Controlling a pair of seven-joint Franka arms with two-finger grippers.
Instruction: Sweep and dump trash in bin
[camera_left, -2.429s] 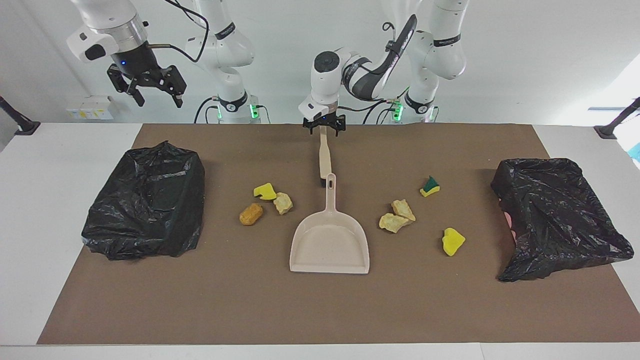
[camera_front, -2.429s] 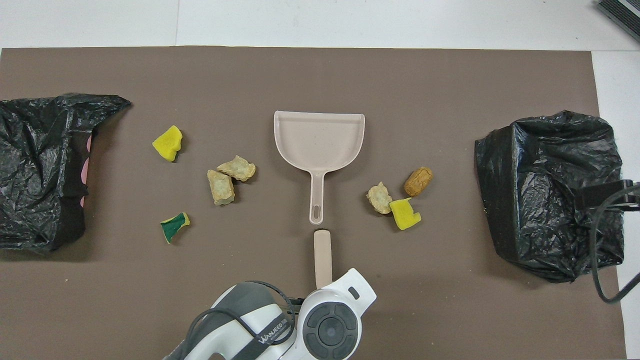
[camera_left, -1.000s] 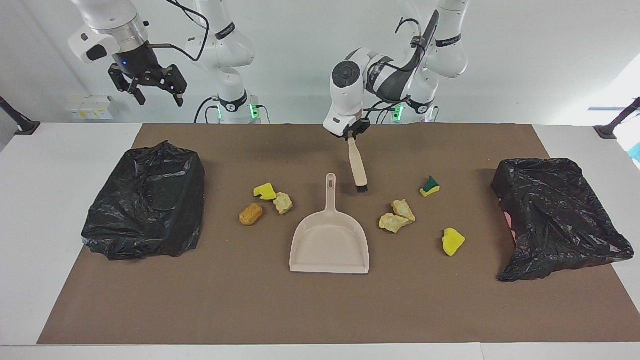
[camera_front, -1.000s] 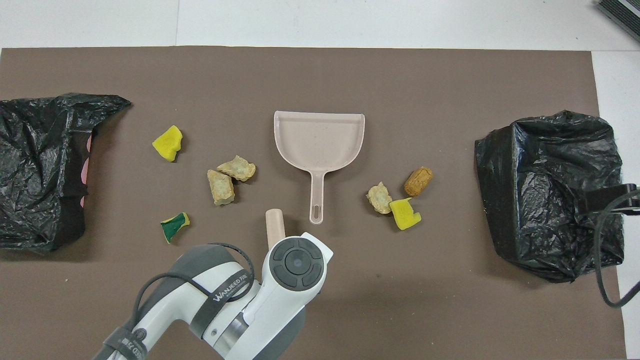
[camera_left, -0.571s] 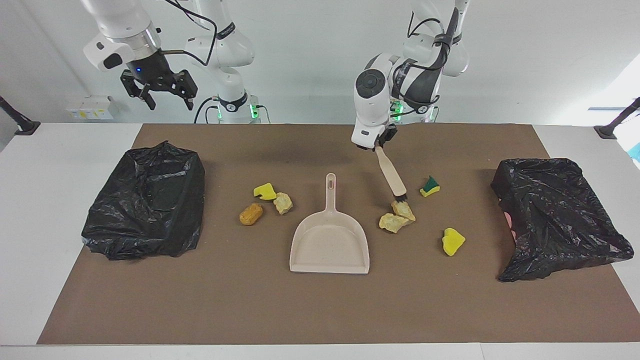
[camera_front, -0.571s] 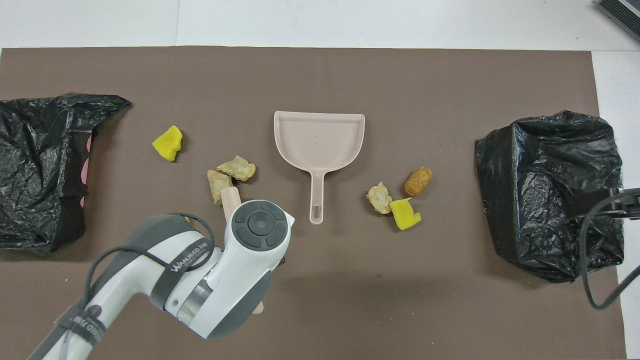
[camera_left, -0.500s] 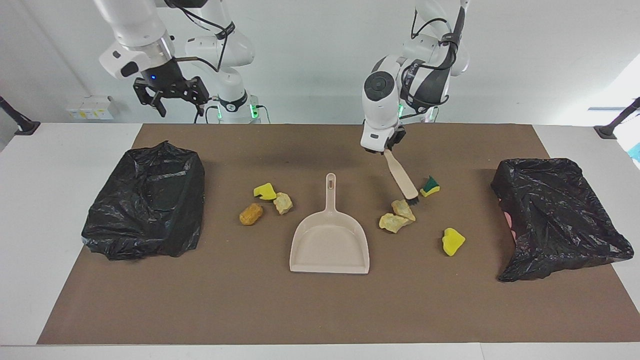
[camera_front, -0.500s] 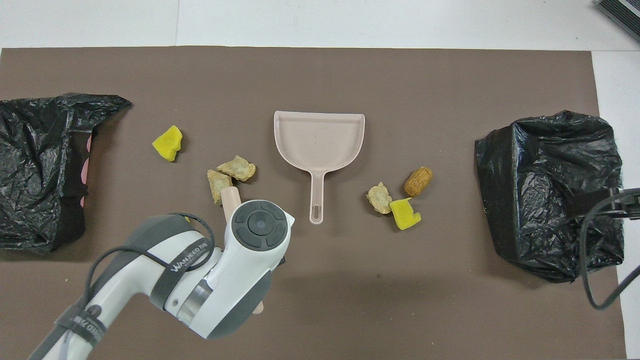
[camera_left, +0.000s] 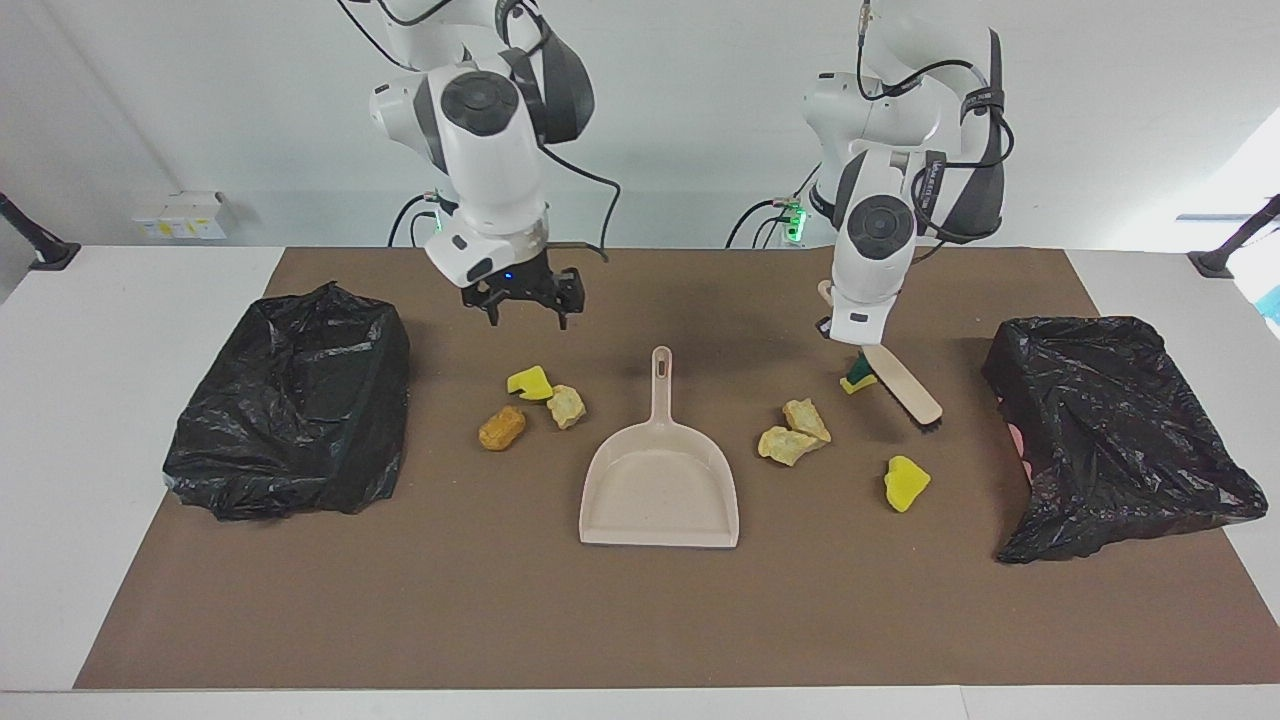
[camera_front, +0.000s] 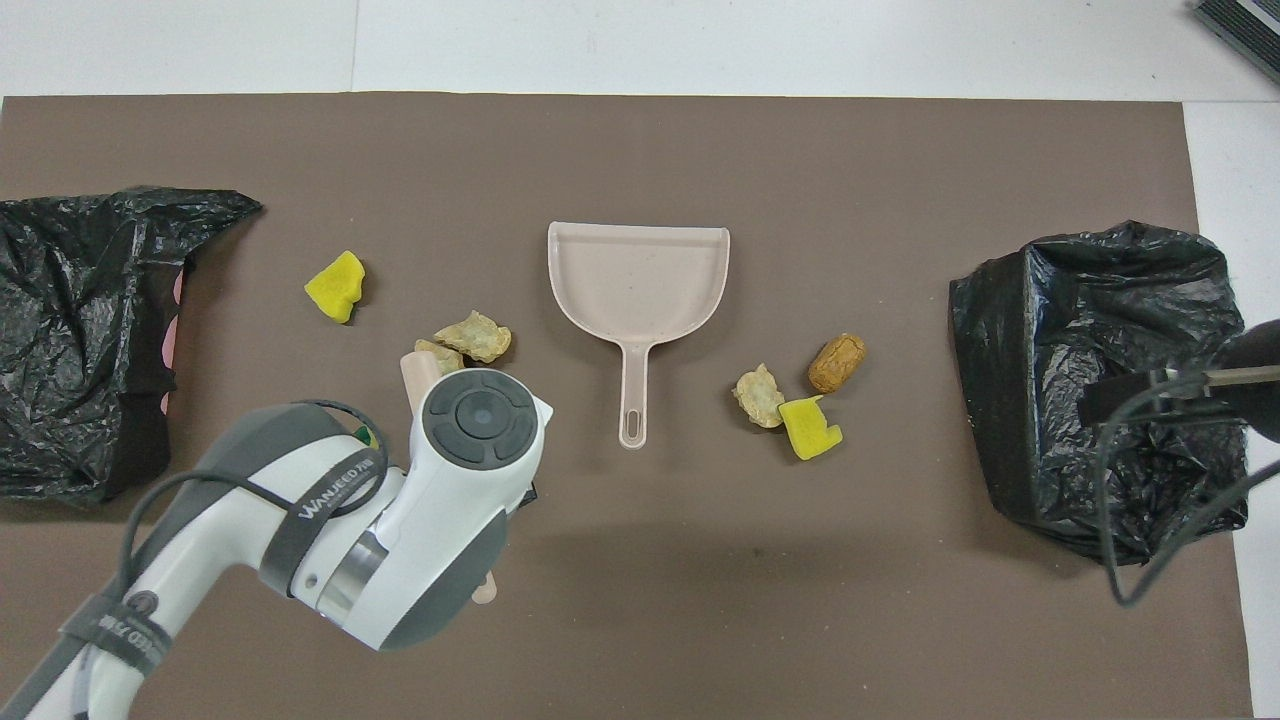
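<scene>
The left gripper (camera_left: 858, 345) is clamped on the handle of the brush (camera_left: 905, 386), which slants down from it toward the left arm's end of the worktop (camera_left: 620, 620), its black bristles low over the mat near the yellow chunk with a green side (camera_left: 856, 380). From the bristles, the two pale tan chunks (camera_left: 795, 432) lie toward the dustpan (camera_left: 660, 480), and a yellow chunk (camera_left: 905, 483) lies farther from the robots; a sweep across toward the pan looks like the coming move, since the brush's long axis runs roughly crosswise to that line. The pan's open mouth faces away from the robots, though, so trash pushed sideways would meet its side wall. The right gripper (camera_left: 523, 296), fingers spread wide and holding nothing, hangs over the mat above the other three chunks (camera_left: 532, 400), and is the nearer one to the pan's handle. Black bin bags (camera_left: 290, 400) sit at both ends.
</scene>
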